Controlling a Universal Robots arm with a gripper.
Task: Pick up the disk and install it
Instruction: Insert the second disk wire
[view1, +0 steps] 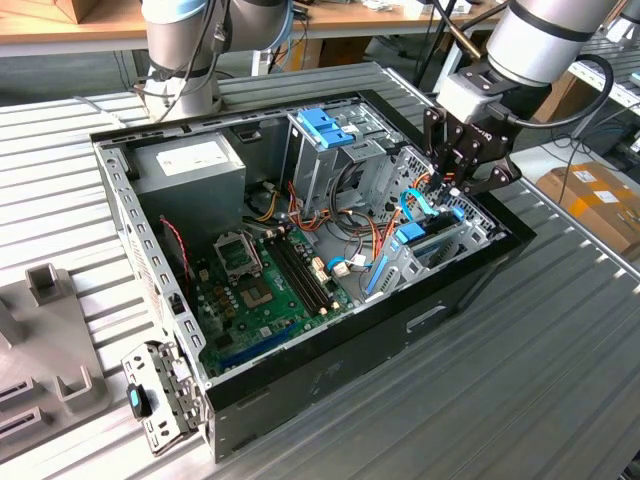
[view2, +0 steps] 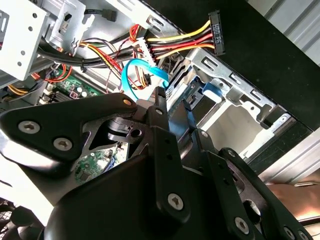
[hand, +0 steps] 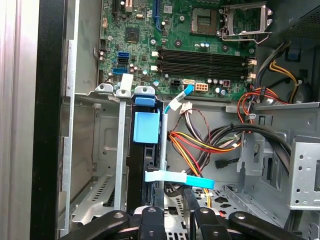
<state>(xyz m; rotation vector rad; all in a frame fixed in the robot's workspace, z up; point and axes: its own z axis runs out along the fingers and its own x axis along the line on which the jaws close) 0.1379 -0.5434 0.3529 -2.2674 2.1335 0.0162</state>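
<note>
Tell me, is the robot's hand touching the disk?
Cannot tell. In the first wrist view the hand sits right at the disk's near end, but the meeting spot is hidden.

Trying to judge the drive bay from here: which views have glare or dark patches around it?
Exterior view: even light, the claw dark against the bay. Second wrist view: the claw is an unlit mass in front, bright glare on the metal bay. First wrist view: the disk is clearly lit, shadow beside it.

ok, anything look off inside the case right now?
Two things. A flat blue cable lies loose across the drive bay, right by the disk standing in its slot. A black power connector on yellow and red wires hangs free over the bay, plugged into nothing. No damage stands out.
</note>
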